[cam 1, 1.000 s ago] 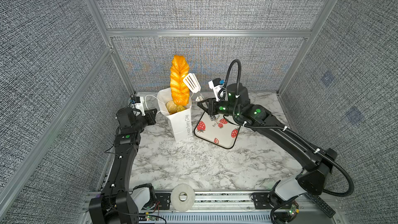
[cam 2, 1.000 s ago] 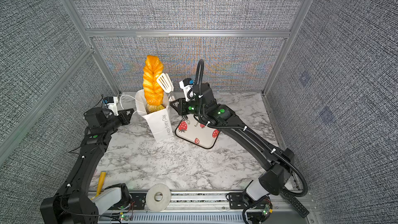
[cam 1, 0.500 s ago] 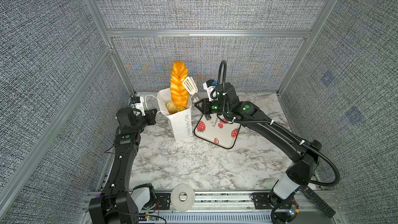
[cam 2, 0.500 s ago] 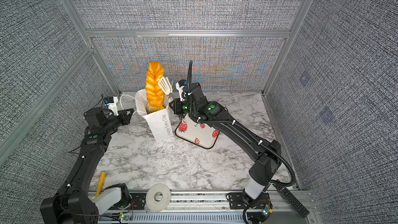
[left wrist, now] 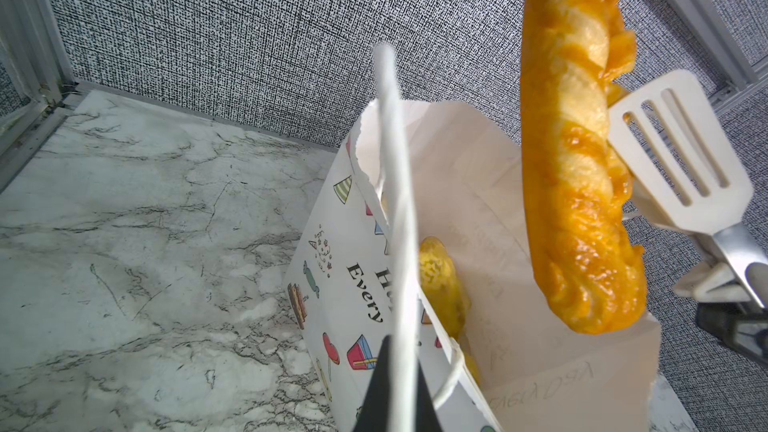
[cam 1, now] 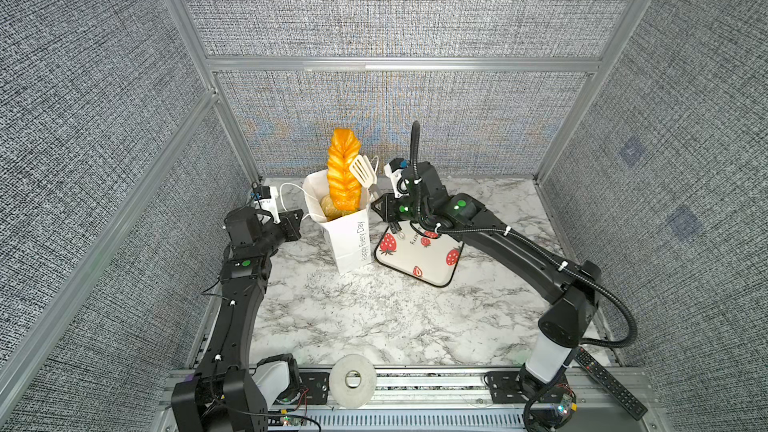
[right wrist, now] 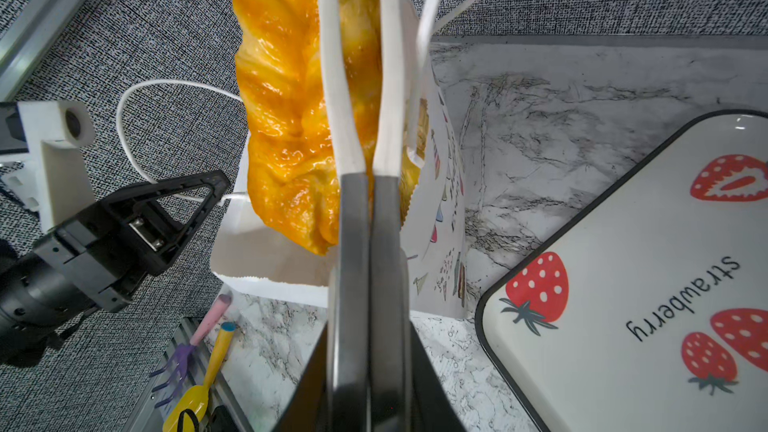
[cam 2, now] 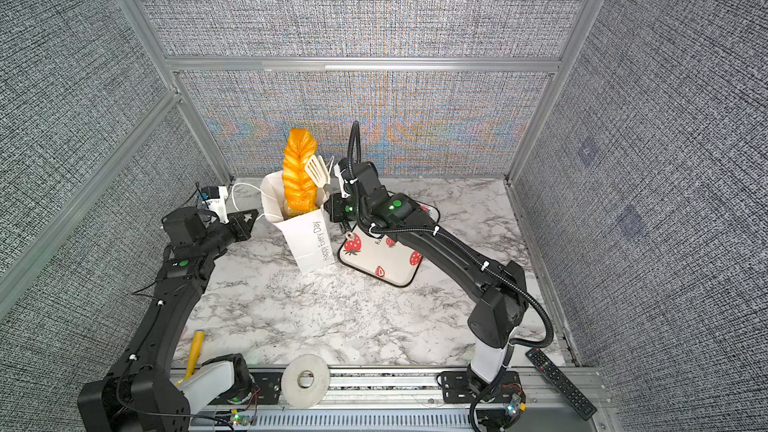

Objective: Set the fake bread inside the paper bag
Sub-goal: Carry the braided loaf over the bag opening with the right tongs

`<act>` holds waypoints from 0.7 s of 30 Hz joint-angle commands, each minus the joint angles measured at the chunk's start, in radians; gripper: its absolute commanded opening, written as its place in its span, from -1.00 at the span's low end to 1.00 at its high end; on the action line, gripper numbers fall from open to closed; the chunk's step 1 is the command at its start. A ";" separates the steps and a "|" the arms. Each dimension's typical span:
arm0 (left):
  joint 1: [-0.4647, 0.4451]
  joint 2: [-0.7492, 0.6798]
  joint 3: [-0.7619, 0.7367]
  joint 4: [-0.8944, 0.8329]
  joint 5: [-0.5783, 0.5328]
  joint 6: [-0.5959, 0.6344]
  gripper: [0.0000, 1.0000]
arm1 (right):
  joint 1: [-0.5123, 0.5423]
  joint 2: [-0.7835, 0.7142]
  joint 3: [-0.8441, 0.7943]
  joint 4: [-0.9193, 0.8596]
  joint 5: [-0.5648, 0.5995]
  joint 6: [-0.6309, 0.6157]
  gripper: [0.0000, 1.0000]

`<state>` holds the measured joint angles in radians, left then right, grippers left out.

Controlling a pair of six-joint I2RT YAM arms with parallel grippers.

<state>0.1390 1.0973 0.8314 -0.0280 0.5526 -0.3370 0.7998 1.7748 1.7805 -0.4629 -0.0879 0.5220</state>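
1. One long braided loaf (cam 1: 343,172) (cam 2: 297,168) stands nearly upright in both top views. Its lower end is in the open mouth of the paper bag (cam 1: 349,238) (cam 2: 311,238) and most of its length rises above the rim.
2. At least one smaller golden roll (cam 1: 328,207) (left wrist: 440,280) lies lower down inside the bag, beside the loaf's end.
3. The right gripper (cam 1: 384,207) (cam 2: 332,205) is clamped tight on a pair of tongs (cam 1: 363,170) (right wrist: 353,243). The right wrist view shows the two grey arms squeezed close together, their white tips running up along the loaf (right wrist: 286,110).
4. From the left wrist view, the slotted white head of the tongs (left wrist: 681,160) presses against the side of the loaf (left wrist: 577,168).
5. The left gripper (cam 1: 297,218) (cam 2: 249,216) (right wrist: 208,193) is closed on the bag's thin white cord handle (cam 1: 286,191) (left wrist: 395,160), just beside the bag's far-left edge.
6. The bag stands upright on the marble table (cam 1: 374,313), with grey lettering down the side facing the camera.
7. A strawberry-print tray (cam 1: 419,259) (cam 2: 386,259) (right wrist: 623,284) with a black rim lies just right of the bag, under the right arm's wrist.
8. By the front rail sit a roll of tape (cam 1: 353,380), a remote (cam 1: 606,384) and a yellow scoop (cam 2: 195,351).
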 commanded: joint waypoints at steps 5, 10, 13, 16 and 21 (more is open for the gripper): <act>0.001 -0.003 0.003 0.007 0.010 0.006 -1.00 | 0.030 -0.001 0.017 0.011 0.027 -0.023 -0.62; 0.001 -0.004 0.003 0.007 0.010 0.006 -1.00 | 0.050 -0.013 0.010 -0.013 0.061 -0.038 -0.62; 0.001 -0.003 0.003 0.007 0.010 0.007 -1.00 | 0.059 -0.017 0.007 -0.027 0.078 -0.045 -0.60; 0.001 -0.002 0.004 0.007 0.010 0.006 -1.00 | 0.068 -0.018 -0.002 -0.037 0.085 -0.048 -0.60; 0.001 -0.005 0.002 0.008 0.011 0.006 -1.00 | 0.079 -0.029 -0.020 -0.045 0.095 -0.051 -0.59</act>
<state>0.1394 1.0962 0.8314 -0.0280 0.5526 -0.3370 0.8738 1.7576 1.7638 -0.5358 -0.0109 0.4866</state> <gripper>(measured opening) 0.053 0.209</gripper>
